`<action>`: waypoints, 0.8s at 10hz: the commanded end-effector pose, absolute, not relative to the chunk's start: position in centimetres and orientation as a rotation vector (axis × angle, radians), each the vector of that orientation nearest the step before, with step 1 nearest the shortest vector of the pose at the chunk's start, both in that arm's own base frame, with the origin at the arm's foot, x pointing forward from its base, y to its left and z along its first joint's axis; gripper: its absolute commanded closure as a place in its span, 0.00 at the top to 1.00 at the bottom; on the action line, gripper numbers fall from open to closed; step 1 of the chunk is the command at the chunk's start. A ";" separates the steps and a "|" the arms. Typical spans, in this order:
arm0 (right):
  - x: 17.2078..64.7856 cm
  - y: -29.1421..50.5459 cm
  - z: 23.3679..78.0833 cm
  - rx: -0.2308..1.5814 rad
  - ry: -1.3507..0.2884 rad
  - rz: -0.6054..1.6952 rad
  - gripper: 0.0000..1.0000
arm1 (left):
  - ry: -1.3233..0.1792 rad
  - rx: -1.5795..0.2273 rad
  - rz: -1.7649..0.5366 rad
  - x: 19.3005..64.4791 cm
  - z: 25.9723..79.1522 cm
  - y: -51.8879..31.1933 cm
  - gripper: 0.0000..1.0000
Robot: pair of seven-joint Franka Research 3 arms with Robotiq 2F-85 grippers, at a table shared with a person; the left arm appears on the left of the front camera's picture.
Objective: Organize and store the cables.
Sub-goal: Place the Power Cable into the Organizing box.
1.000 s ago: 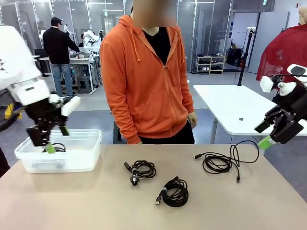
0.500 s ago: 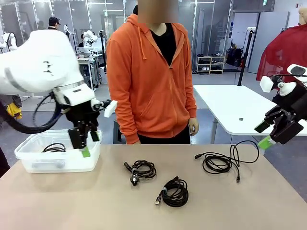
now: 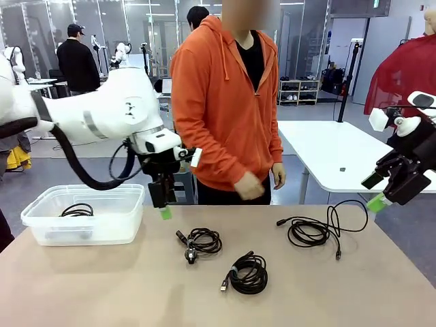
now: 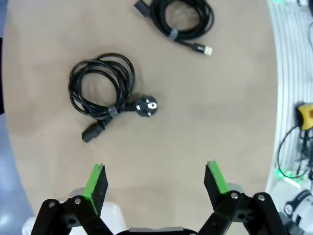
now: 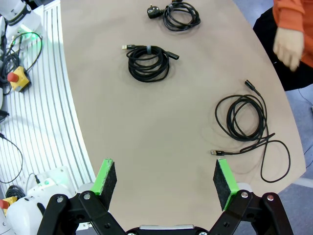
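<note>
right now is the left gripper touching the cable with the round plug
Apart. The left wrist view shows bare table between the open left gripper and the cable with the round plug.

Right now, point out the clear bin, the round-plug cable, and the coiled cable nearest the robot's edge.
clear bin [image 3: 88, 231], front view, front wall.
round-plug cable [image 4: 146, 105], left wrist view, plug head.
near-edge cable [image 4: 172, 33], left wrist view, grey band on its coil.
</note>
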State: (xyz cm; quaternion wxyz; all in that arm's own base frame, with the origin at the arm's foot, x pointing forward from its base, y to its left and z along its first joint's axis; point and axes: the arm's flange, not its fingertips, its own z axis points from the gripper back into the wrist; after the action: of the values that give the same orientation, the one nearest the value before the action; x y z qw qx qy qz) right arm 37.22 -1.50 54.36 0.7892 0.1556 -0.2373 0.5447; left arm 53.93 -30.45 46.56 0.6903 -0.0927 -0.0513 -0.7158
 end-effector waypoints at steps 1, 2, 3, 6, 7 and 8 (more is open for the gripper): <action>37.5 -1.3 54.5 0.332 -0.517 1.167 1.00 | -0.065 -0.148 -1.556 55.3 45.9 -32.1 1.00; 37.5 -1.3 54.5 0.332 -0.517 1.167 1.00 | -0.047 -0.142 -1.544 55.3 45.2 -32.5 1.00; 37.5 -1.3 54.5 0.332 -0.517 1.167 1.00 | -0.039 -0.136 -1.538 55.6 44.6 -32.9 1.00; 37.5 -1.3 54.5 0.332 -0.517 1.167 1.00 | -0.102 -0.113 -1.535 55.8 45.1 -31.8 1.00; 37.5 -1.3 54.5 0.332 -0.517 1.167 1.00 | -0.060 -0.134 -1.535 55.5 44.1 -32.6 1.00; 37.5 -1.3 54.5 0.332 -0.517 1.167 1.00 | -0.060 -0.134 -1.535 55.5 44.1 -32.6 1.00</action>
State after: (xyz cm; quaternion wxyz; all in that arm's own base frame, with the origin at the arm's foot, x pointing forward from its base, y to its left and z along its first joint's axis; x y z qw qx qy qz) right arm 37.22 -1.50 54.35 0.7892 0.1556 -0.2373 0.5447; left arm 55.69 -32.47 44.33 0.7181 -0.0605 -0.0309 -0.6926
